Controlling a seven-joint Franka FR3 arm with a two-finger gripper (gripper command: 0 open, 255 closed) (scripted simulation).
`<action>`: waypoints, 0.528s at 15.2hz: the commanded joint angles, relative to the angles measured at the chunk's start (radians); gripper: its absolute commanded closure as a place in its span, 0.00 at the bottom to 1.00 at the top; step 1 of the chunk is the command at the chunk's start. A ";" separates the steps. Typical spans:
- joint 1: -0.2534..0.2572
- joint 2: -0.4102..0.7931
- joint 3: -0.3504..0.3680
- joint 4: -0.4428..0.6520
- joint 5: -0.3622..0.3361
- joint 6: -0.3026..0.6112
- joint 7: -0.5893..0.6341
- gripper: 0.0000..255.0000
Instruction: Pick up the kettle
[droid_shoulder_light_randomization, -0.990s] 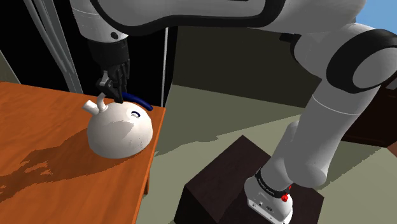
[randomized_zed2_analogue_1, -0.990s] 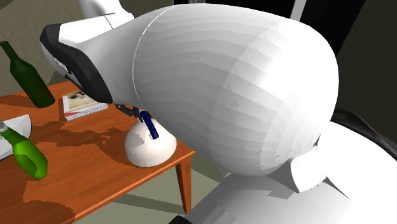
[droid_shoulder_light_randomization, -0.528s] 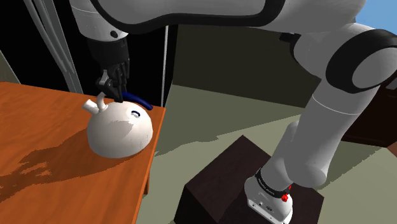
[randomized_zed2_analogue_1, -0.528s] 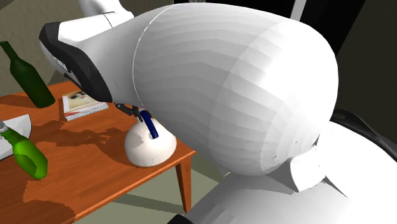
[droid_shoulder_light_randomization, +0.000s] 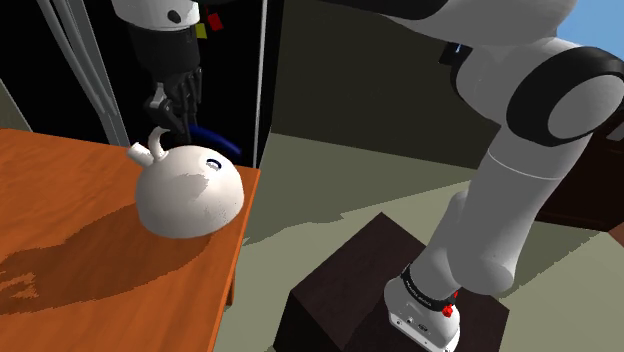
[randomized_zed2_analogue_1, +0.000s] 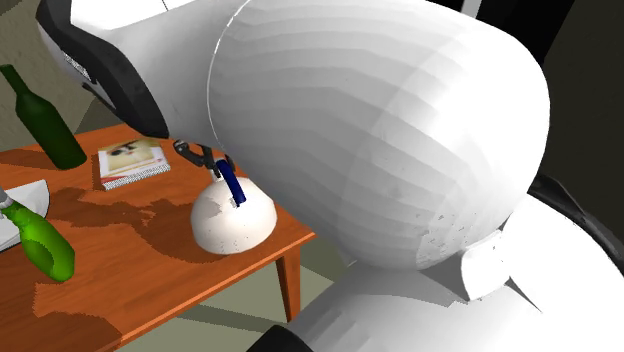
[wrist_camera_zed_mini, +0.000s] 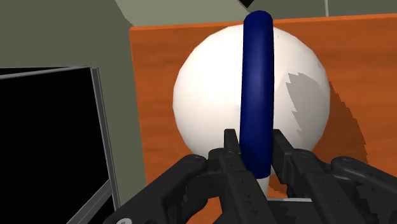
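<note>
kettle, white with blue handle: 1
green bottles: 2
spiral notebook: 1
grey flat item at the second exterior view's left edge, can't ID: 1
worktop, orange wood: 1
robot arm: 1
dark stand: 1
loose items total: 5

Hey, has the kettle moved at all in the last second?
Yes. The kettle has risen slightly against the table edge, its handle clasped in the tool.
</note>
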 joint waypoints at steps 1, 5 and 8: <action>0.004 0.011 0.001 0.045 -0.005 -0.033 -0.001 1.00; 0.016 0.036 0.004 0.133 -0.017 -0.099 -0.001 1.00; 0.020 0.045 0.004 0.161 -0.021 -0.119 -0.001 1.00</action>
